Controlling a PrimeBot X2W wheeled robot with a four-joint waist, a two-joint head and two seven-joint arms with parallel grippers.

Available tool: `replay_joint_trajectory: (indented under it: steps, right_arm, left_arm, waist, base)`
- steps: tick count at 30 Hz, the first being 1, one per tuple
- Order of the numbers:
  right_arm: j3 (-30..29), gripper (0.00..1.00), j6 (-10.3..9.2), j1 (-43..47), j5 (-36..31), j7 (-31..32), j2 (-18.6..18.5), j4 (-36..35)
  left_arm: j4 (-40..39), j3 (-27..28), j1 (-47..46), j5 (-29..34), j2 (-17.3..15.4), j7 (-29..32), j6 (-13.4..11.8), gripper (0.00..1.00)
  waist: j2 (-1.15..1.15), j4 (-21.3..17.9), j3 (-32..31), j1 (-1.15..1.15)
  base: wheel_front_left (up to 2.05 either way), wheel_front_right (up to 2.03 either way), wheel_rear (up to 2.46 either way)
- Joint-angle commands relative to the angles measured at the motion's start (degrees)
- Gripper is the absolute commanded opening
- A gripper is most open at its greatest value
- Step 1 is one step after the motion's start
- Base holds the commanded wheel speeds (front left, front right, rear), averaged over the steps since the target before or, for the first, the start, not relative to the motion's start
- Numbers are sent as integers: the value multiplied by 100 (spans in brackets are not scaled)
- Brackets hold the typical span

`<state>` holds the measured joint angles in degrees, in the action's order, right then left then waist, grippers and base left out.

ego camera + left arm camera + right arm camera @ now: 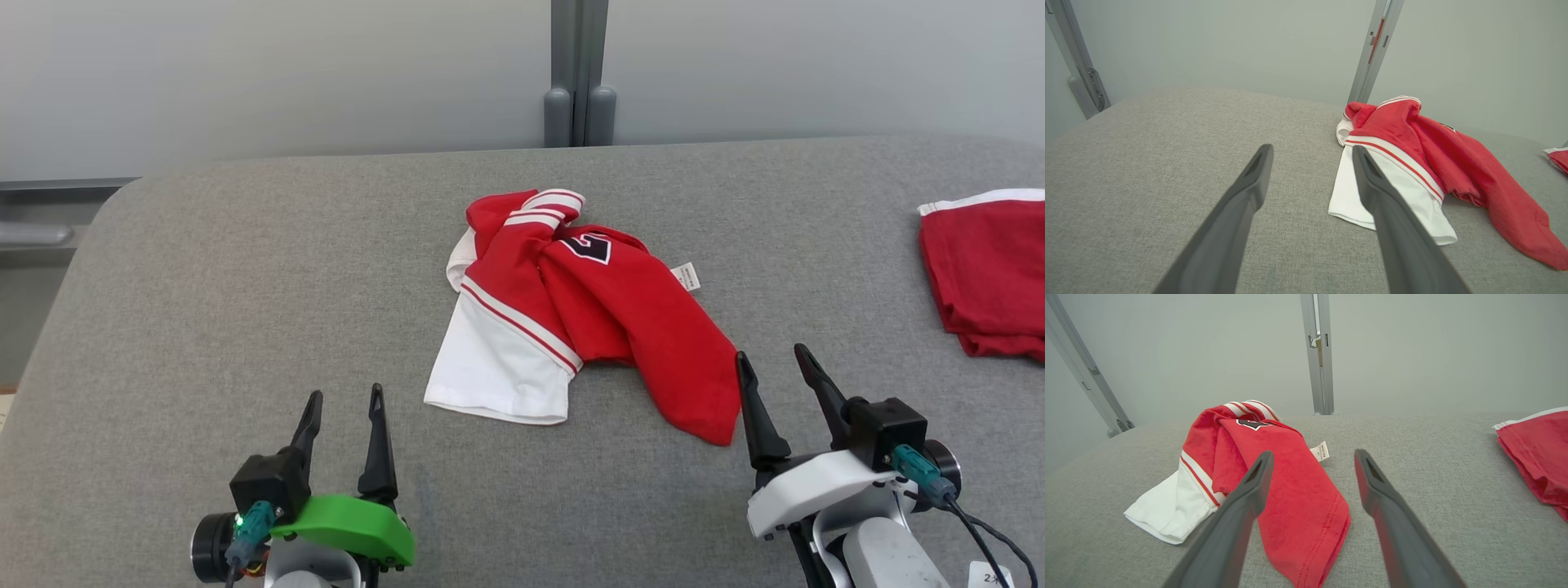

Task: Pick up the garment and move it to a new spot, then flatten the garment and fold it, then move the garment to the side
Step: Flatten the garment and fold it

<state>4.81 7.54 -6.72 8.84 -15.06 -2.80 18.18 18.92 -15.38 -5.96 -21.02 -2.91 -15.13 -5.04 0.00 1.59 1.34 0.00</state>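
at lower left: left gripper (344, 394), green-shelled, jaws spread wide, nothing between them, poised over bare counter (204, 286) short of the cloth. judged a ready stance, held clear so as not to snag fabric ahead of the approach.

at centre: garment (571, 310), red and white, lying crumpled on the counter. white panel toward the left gripper, red tail running down toward the right gripper, striped trim bunched at the far end, number patch half buried in folds, care label (686, 276) sticking out on the right. not lifted, not flattened; judged the very start of the task, pick-up not yet made.

at lower right: right gripper (771, 355), jaws likewise wide, gripping nothing, tips just beside the end of the red tail. judged the nearer candidate for a first pinch.

at far right edge: second red garment (988, 269), seemingly folded, well apart from the first; judged set aside there to keep the working area free.
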Motion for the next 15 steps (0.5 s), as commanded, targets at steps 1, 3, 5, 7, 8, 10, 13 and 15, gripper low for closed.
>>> replay_joint_trajectory:
  steps: [1,3,5,7,8,10,13,15]
  right_arm:
    - [7,100,-11,-27,0,-15,-18,26]
    - [22,100,-11,-39,1,-15,-18,62]
    - [46,100,-11,-65,0,-15,-17,128]
    - [75,100,-11,-88,15,-15,-17,227]
    - [106,100,-11,-104,37,-14,-16,291]
    - [157,100,-11,-167,58,1,-18,391]
    - [234,100,-11,-227,53,48,-16,539]
    - [303,100,-11,-268,34,93,-15,622]
  left_arm:
    - [40,-5,67,28,-4,0,25,100]
    - [229,-104,16,34,-4,1,34,100]
    - [440,-214,-171,-23,-4,129,70,100]
    - [655,-315,-387,-97,-4,344,129,100]
    - [790,-384,-495,-125,-5,514,159,100]
    - [987,-472,-715,-258,-5,778,186,100]
    - [1293,-552,-1058,-443,-6,1182,124,100]
    - [1542,-593,-1266,-529,-9,1412,31,100]
  waist:
    - [0,-8,18,0]
    - [0,-22,65,0]
    - [0,-46,134,0]
    - [0,-84,210,0]
    - [0,-111,255,0]
    - [0,-176,347,0]
    - [0,-300,492,0]
    - [0,-385,591,0]
  base:
    - [0,0,0]
    - [0,0,0]
    - [0,0,0]
    - [0,0,0]
    - [0,0,0]
    - [0,0,0]
    - [0,0,0]
    - [0,0,0]
